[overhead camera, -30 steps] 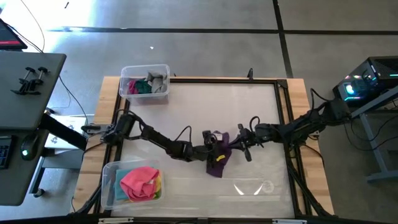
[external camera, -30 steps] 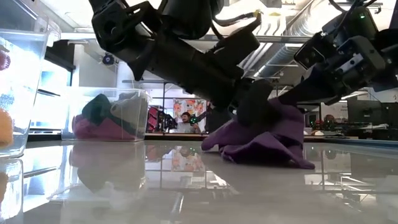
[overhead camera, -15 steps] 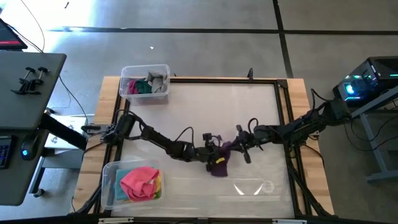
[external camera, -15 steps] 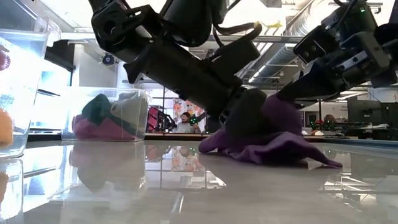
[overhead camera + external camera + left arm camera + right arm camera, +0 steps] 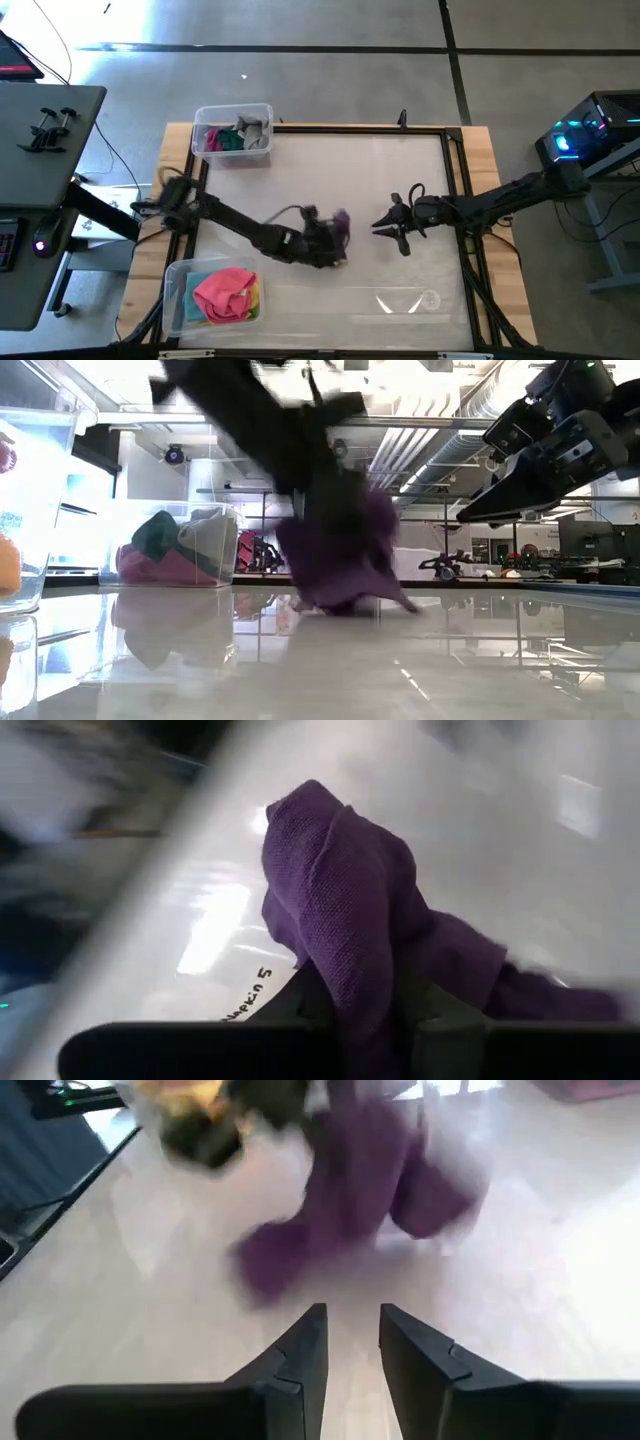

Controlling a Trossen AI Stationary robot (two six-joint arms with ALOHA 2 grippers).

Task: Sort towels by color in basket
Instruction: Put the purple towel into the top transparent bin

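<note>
A purple towel (image 5: 338,228) is bunched at the table's middle, with my left gripper (image 5: 328,244) shut on it; it also fills the left wrist view, purple towel (image 5: 350,890). My right gripper (image 5: 386,228) stands just to the towel's right, open with nothing between its fingers (image 5: 352,1320), and the purple towel (image 5: 350,1170) lies ahead of it. In the low view my right gripper (image 5: 482,512) hangs above the tabletop, clear of the towel (image 5: 345,550). My left gripper pinches a bunched fold of the purple towel (image 5: 368,982) between its two fingers, several layers thick. It comes at the towel slanting down from the table's left. The towel hangs below the fingers, its lower end (image 5: 350,603) at the tabletop.
A clear basket (image 5: 264,118) at the far left corner holds magenta, dark green and grey towels. A second clear basket (image 5: 176,290) at the near left holds pink, yellow and light blue towels. A black frame (image 5: 455,170) runs round the table's white top.
My left gripper has shut on the purple towel and drawn it toward the table's left, bunching it up off its spread-out lie. My right gripper has opened and let the towel go, staying about where it was.
</note>
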